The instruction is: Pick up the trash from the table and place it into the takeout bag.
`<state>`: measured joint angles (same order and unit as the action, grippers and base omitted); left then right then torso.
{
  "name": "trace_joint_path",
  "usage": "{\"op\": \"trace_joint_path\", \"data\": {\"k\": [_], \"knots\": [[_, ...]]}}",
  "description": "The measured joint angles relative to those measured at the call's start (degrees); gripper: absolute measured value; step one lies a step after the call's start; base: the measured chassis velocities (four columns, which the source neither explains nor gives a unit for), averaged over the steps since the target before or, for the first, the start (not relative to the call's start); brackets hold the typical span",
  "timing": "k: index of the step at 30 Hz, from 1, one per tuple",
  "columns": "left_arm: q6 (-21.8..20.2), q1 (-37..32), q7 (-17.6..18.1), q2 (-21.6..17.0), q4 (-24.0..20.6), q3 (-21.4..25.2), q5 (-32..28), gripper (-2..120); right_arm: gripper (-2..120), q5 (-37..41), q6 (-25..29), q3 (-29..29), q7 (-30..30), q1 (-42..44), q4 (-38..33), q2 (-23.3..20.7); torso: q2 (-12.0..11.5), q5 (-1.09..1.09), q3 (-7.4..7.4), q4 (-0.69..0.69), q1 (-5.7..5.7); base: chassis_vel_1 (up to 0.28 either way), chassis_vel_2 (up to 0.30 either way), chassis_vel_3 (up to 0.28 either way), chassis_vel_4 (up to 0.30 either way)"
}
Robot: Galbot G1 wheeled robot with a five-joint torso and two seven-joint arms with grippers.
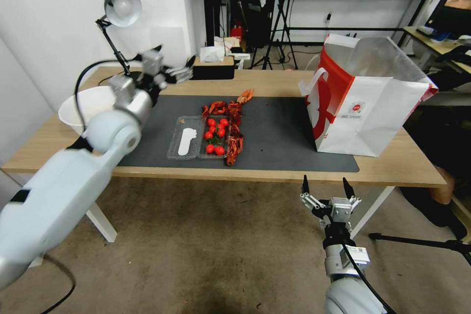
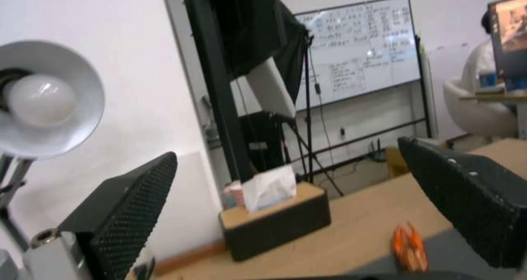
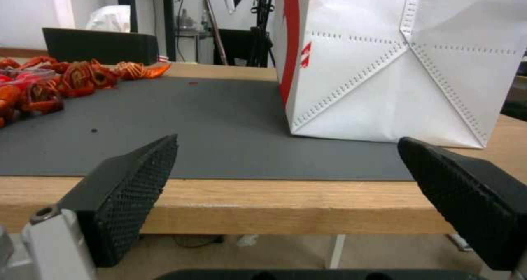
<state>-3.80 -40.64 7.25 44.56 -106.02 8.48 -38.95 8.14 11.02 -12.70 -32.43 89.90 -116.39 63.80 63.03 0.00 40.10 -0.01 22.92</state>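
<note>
table (image 1: 274,86): grey mat (image 1: 279,132), takeout bag (image 1: 373,108) | left claw (image 1: 184,74) apart | right claw (image 1: 326,189) apart

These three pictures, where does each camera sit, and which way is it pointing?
Head view: on the robot's head, looking down at the table, the takeout bag and the red crayfish shells; both arms show.
Left wrist view: on the raised left arm, facing the lamp, a tissue box and a whiteboard; left gripper jaws open.
Right wrist view: just above table height, facing the bag; right gripper jaws open.
Shared: head and right wrist views both show bag, mat and shells.
</note>
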Motion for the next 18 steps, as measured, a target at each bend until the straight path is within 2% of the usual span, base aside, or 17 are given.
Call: {"op": "trace_joint_path", "data": {"k": [4,6,18], "knots": [[0.84,-4.91,0.24,0.07,-1.69,3.36,0.87,100,100,-0.06,0.04,0.04,0.0,-0.04,0.14,0.01,0.0,-0.02,0.0,0.01,0.0,0.0,0.0,0.0,0.0],[1.78,-10.11,0.23,0.7,-2.92,6.83,2.24,100,100,-0.2,0.18,0.08,0.01,0.0,0.25,0.05,0.0,-0.01,0.0,0.01,0.0,0.0,0.0,0.0,0.0],[4.79,-23.81,0.09,3.0,-4.82,16.15,4.34,100,100,-1.15,0.66,0.36,-0.02,0.4,0.82,0.35,0.0,0.01,0.01,0.0,0.0,0.0,0.0,0.0,0.0]]}}
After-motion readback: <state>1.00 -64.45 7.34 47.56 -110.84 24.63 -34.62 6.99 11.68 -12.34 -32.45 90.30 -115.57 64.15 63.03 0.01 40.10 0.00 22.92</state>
